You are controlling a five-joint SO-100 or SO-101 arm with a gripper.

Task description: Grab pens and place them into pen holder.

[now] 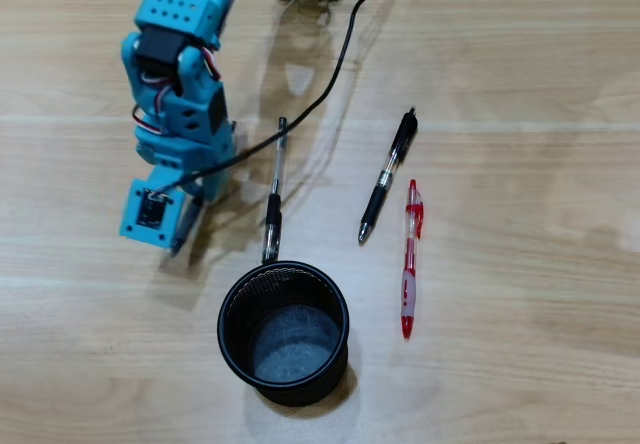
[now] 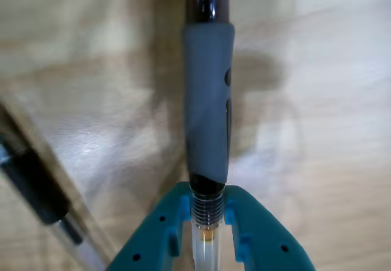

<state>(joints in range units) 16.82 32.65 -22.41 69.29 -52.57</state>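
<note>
While the pen holder (image 1: 284,332) is sitting nearby, the gripper (image 2: 208,219) is clamping a grey-gripped pen (image 2: 208,106) above the table (image 1: 520,84).

Table (image 1: 520,84): light wood grain, smooth w/ slight sheen. Pen holder (image 1: 285,332): black metal mesh, matt. Gripper (image 2: 208,219): teal plastic, matt, looks 3D-printed. Held pen (image 2: 208,100): grey rubbery matt grip, clear barrel. Red pen (image 1: 409,264): glossy plastic
</note>
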